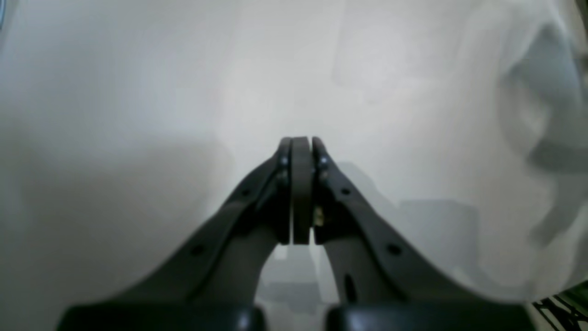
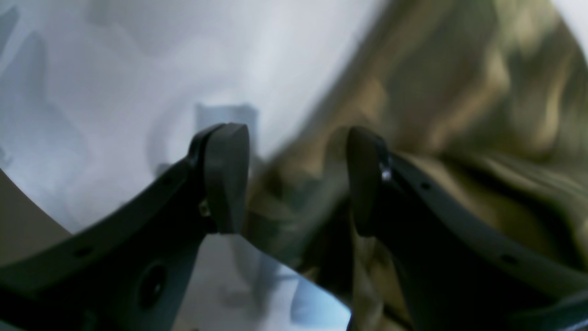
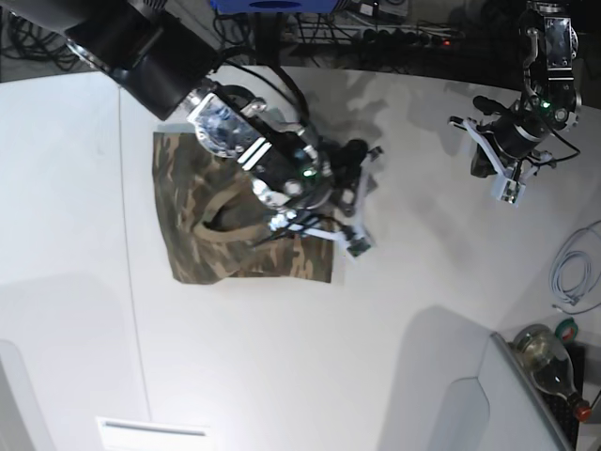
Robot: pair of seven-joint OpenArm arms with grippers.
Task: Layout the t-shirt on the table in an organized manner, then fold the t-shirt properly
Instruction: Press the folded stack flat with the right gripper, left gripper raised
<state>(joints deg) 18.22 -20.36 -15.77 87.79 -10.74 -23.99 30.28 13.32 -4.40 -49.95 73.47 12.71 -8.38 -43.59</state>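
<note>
The camouflage t-shirt (image 3: 202, 254) lies partly folded on the white table (image 3: 282, 376), left of centre in the base view, with its tan collar showing. My right gripper (image 3: 352, 230) is at the shirt's right edge. In the right wrist view it (image 2: 298, 179) is open, and the blurred cloth (image 2: 459, 92) fills the right side and reaches between the jaws. My left gripper (image 3: 502, 183) hangs over bare table at the far right, well away from the shirt. In the left wrist view it (image 1: 302, 142) is shut and empty over the table (image 1: 138, 92).
A glass bottle (image 3: 545, 357) and a grey panel (image 3: 470, 413) sit at the lower right corner. A white cable (image 3: 573, 272) lies at the right edge. Dark cables (image 3: 394, 33) run behind the table's curved far edge. A white slotted piece (image 3: 155, 434) lies at the front edge.
</note>
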